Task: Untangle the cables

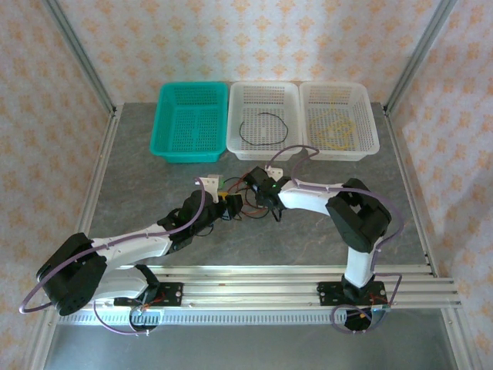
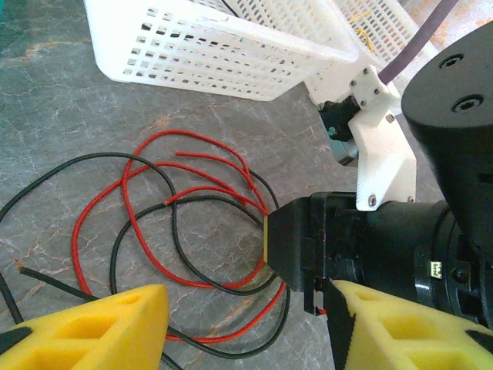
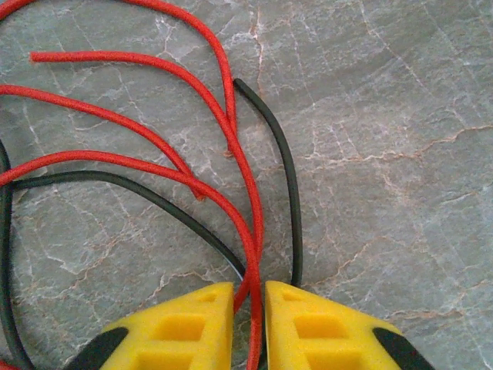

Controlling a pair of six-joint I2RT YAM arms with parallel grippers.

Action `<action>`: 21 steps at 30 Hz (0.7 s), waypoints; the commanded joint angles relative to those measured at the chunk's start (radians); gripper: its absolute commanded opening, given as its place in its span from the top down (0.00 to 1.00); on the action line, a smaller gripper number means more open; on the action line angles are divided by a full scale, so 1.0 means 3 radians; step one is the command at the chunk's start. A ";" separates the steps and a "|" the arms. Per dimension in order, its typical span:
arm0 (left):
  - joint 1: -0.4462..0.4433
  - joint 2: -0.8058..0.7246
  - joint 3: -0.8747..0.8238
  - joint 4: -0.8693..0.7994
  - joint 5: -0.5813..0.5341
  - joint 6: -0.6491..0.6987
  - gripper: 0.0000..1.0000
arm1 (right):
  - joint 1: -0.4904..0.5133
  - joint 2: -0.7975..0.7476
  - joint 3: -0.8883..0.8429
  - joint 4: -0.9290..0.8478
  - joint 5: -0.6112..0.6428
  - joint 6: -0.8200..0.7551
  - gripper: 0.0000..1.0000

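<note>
Red cable (image 3: 258,231) – one strand of it – lies between the two yellow fingers of the right gripper (image 3: 249,289). A black cable (image 3: 291,185) loops through it at the middle of the grey table (image 1: 154,193). Just near of this tangle, the left gripper (image 2: 246,308) hovers with its fingers partly open. Three baskets line the far edge – one teal basket (image 1: 166,142) on the left and two white. The middle basket (image 1: 264,85) holds one black loop (image 1: 240,131), and the right basket (image 1: 335,85) holds a yellow cable (image 1: 335,127).
</note>
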 commanded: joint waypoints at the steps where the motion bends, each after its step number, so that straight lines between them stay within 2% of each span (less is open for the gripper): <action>1: -0.0031 -0.0018 0.0027 0.0053 -0.0033 -0.0002 0.43 | 0.0016 0.0051 0.0016 -0.0057 0.0073 -0.0027 0.85; 10: -0.0026 -0.0060 0.0057 0.0008 -0.0132 0.0005 0.43 | 0.0014 -0.0114 -0.0046 -0.0018 0.0155 0.0018 0.96; 16: -0.0012 -0.0090 0.0113 0.0017 -0.0124 0.0025 0.43 | 0.0017 -0.0658 -0.0319 0.0281 0.0195 -0.0086 1.00; 21: 0.0004 -0.0022 0.0182 0.0090 0.0074 0.0135 0.43 | 0.0017 -0.1174 -0.0523 0.0505 0.0151 -0.0250 1.00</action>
